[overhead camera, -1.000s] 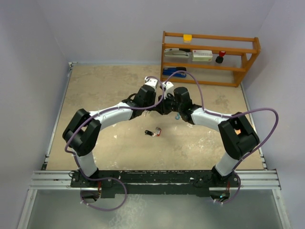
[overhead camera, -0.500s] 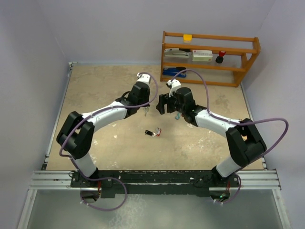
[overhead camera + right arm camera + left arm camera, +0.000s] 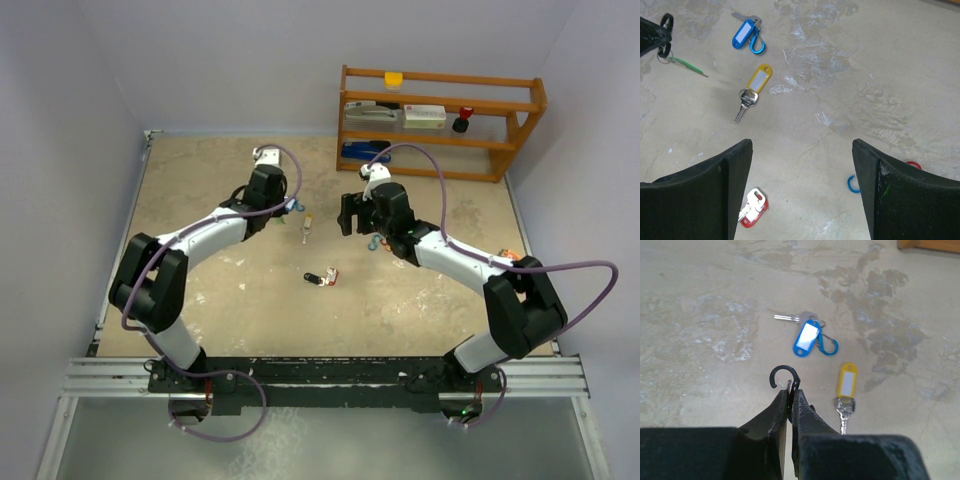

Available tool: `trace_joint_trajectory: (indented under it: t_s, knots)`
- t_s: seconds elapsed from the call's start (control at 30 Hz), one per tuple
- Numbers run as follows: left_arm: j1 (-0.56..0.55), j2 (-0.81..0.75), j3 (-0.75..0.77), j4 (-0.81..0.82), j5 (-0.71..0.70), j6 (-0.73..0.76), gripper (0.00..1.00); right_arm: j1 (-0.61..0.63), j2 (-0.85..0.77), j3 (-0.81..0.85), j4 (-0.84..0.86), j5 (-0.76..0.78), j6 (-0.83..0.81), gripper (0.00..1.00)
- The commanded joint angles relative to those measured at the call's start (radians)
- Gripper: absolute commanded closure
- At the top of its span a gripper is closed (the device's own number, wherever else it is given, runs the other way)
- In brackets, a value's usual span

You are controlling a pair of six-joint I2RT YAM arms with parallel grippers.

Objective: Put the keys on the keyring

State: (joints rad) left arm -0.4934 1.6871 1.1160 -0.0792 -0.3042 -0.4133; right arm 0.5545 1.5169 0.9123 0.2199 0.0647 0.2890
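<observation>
Left claw (image 3: 791, 391) clenches a black hooked clip (image 3: 784, 376). Beside it lies a yellow-tagged metal key (image 3: 846, 390). Right claw (image 3: 801, 146) gapes.

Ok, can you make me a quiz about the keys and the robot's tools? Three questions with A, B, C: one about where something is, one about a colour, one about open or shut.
1. Where is the key with the yellow plastic tag?
A. On the wooden shelf
B. Flat on the beige table
C. In a cup

2. What colour is the small hook clip that the left tool pinches?
A. Red
B. Black
C. White

3. How is the right tool?
A. Shut on a key
B. Shut, empty
C. Open wide, empty

Answers:
1 B: both wrist views show it lying on the table with nothing holding it.
2 B: the left wrist view shows a black hook sticking out between the shut fingers.
3 C: its two fingers stand far apart with only table between them.
</observation>
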Motion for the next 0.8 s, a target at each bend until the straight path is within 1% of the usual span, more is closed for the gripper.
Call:
trace_joint_trajectory:
  t_s: [0.0, 0.27, 0.47, 0.63, 0.77]
  knots:
    - [0.041, 0.000, 0.015, 0.009, -0.029, -0.035, 1.00, 0.002, -0.033, 0.027, -0.001, 0.024, 0.004, 0.17]
    - [0.108, 0.061, 0.037, 0.029, 0.000, -0.060, 1.00, 0.002, -0.040, 0.021, -0.008, 0.030, -0.005, 0.16]
    - [0.163, 0.089, 0.010, 0.118, 0.091, -0.114, 1.00, 0.002, -0.044, 0.014, -0.008, 0.035, -0.007, 0.16]
    - [0.194, 0.093, -0.019, 0.190, 0.123, -0.138, 1.00, 0.002, -0.047, 0.011, -0.008, 0.035, -0.010, 0.16]
    - [0.211, 0.098, -0.042, 0.239, 0.155, -0.159, 0.95, 0.002, -0.051, 0.008, -0.007, 0.036, -0.007, 0.17]
